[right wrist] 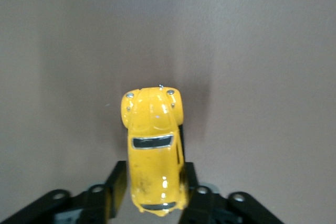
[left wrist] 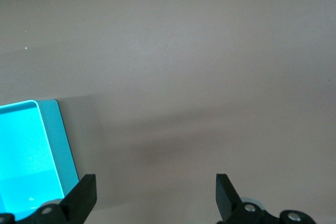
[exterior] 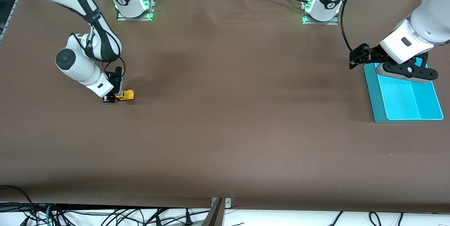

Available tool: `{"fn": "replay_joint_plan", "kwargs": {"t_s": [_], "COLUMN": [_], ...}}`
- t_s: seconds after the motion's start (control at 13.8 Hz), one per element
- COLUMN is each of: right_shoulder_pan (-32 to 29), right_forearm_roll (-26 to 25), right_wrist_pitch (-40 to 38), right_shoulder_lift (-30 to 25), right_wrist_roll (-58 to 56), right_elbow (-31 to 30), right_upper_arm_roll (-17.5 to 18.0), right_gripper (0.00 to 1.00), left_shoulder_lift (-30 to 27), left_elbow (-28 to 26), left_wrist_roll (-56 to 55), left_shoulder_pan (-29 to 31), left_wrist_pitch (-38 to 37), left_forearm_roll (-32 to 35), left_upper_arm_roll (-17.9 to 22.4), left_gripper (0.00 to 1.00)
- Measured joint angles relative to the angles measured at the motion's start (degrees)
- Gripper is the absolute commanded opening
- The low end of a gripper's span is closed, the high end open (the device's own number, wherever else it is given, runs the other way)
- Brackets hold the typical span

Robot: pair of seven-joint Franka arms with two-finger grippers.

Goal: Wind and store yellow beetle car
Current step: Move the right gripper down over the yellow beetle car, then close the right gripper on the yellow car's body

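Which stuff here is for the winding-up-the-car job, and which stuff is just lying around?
For the job:
- yellow beetle car, on the table, between the right pincer's closing fingers
- turquoise tray, probably where it gets stored; the left pincer waits open over its edge

Just lying about:
- nothing else on the brown table

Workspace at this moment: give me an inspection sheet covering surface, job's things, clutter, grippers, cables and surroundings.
Surface: brown table, bare across the middle.
Job's things: yellow beetle car on the table toward the right arm's end; turquoise tray toward the left arm's end, nothing seen in it.
Clutter: nothing seen.
Grippers: right gripper closing on the car's rear, down at the table; left gripper open, waiting over the tray's edge.
Cables: black cables under the table's near edge; more at the arm bases.
Surroundings: metal post at the near edge, equipment behind the far edge.
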Motion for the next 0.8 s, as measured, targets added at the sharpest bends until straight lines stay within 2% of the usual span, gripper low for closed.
{"fn": "replay_joint_plan", "kwargs": {"t_s": [0.07,0.15,0.36,0.65,0.8], "right_shoulder_pan": [0.00,0.01,-0.04,0.02,0.01], "right_forearm_roll": [0.02,0.04,0.09,0.25,0.27], "right_wrist_pitch": [-0.01,-0.02,-0.95,-4.71,-5.17], "right_shoulder_lift": [-0.12,-0.12,-0.15,-0.47,-0.35], "right_wrist_roll": [0.00,0.01,0.47,5.22,5.42], "right_elbow": [0.09,0.10,0.55,3.16,3.16], "right_upper_arm_roll": [0.39,0.72,1.74,6.01,6.34], "right_gripper": [0.09,0.07,0.06,0.06,0.06], "left_shoulder_lift": [0.00,0.00,0.00,0.00,0.00], "left_elbow": [0.00,0.00,0.00,0.00,0.00], "left_wrist_roll": [0.00,0.00,0.00,0.00,0.00], "left_shoulder_pan": [0.00,0.00,-0.01,-0.02,-0.02], "left_wrist_pitch": [0.00,0.00,0.00,0.00,0.00], "left_forearm_roll": [0.00,0.00,0.00,0.00,0.00], "left_upper_arm_roll": [0.00,0.00,0.00,0.00,-0.01], "left_gripper": [1.00,1.00,1.00,1.00,1.00]}}
